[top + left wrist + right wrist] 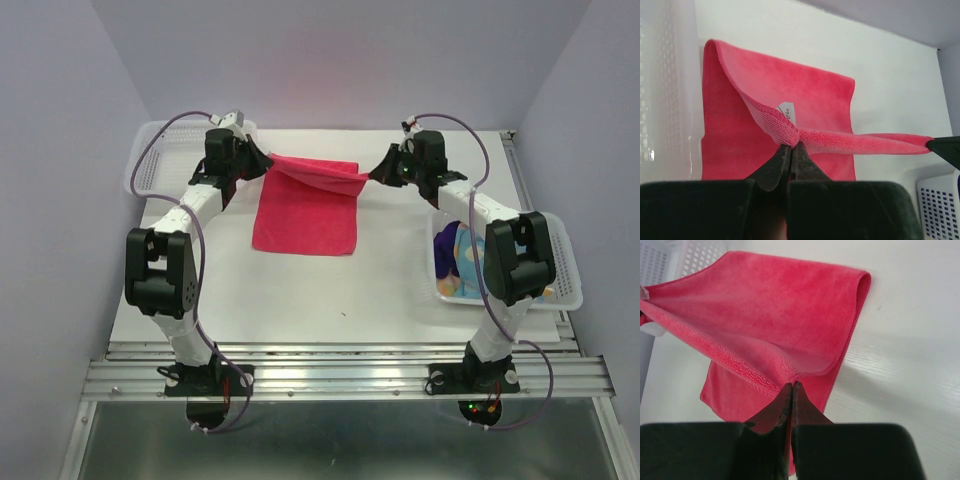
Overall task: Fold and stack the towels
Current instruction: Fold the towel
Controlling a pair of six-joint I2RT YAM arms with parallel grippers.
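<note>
A magenta-pink towel (305,215) lies on the white table, its far edge lifted and folded over. My left gripper (262,160) is shut on the far left corner, seen in the left wrist view (791,144), where the towel (765,100) hangs from it. My right gripper (372,174) is shut on the far right corner, seen in the right wrist view (792,385), with the towel (765,315) stretched between both grippers. More towels (455,260), purple, light blue and orange patterned, lie in the right basket.
A white mesh basket (150,160) stands at the far left behind the left arm. Another white mesh basket (570,270) stands at the right beside the right arm. Lilac walls close in the table.
</note>
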